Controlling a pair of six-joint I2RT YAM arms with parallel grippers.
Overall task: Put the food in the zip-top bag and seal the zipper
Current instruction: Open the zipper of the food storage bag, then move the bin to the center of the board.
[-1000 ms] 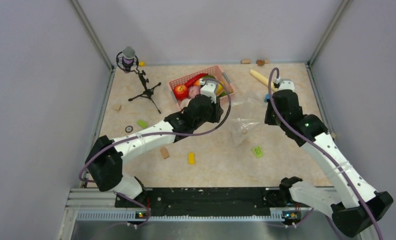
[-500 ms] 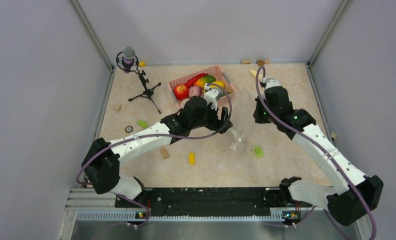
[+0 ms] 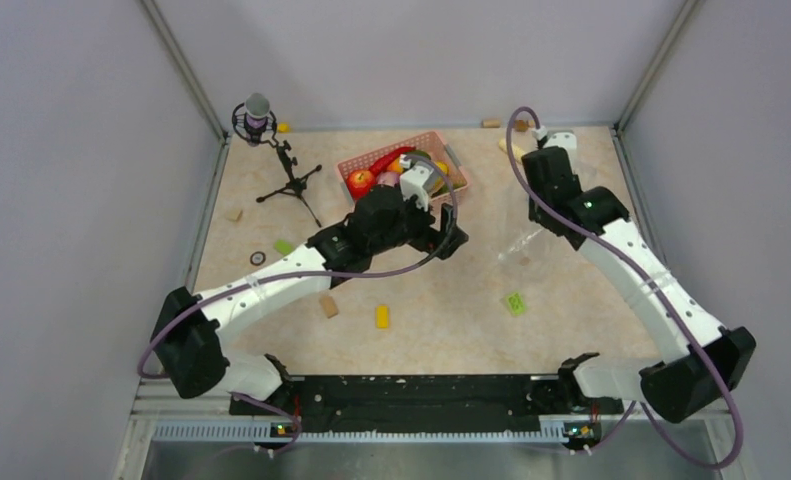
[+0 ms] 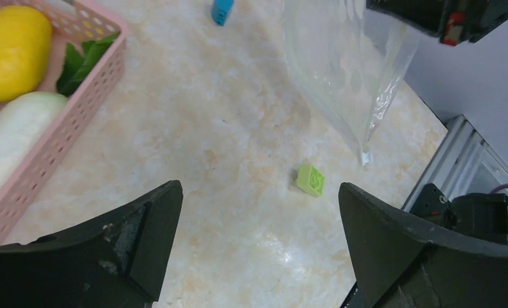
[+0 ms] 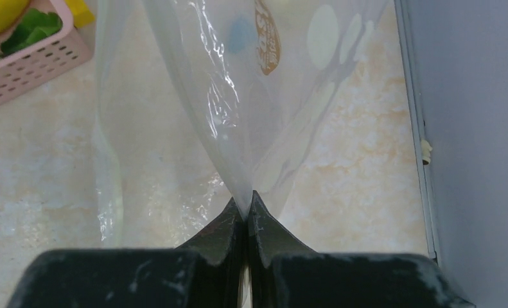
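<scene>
"Why is your right gripper [image 5: 246, 205] up high?"

"You pinch a fold of the zip-top bag [image 5: 238, 96] tight in it, so the bag hangs over the table close to the right wall."

"And your left gripper [image 4: 257, 212]?"

"Its jaws stand wide and hold nothing. It sits just beside the pink basket [image 4: 78, 96], where the food [image 4: 10, 51] lies. Between basket and bag you have bare table, with only a green block [image 4: 310, 179] and a small blue one there."
</scene>
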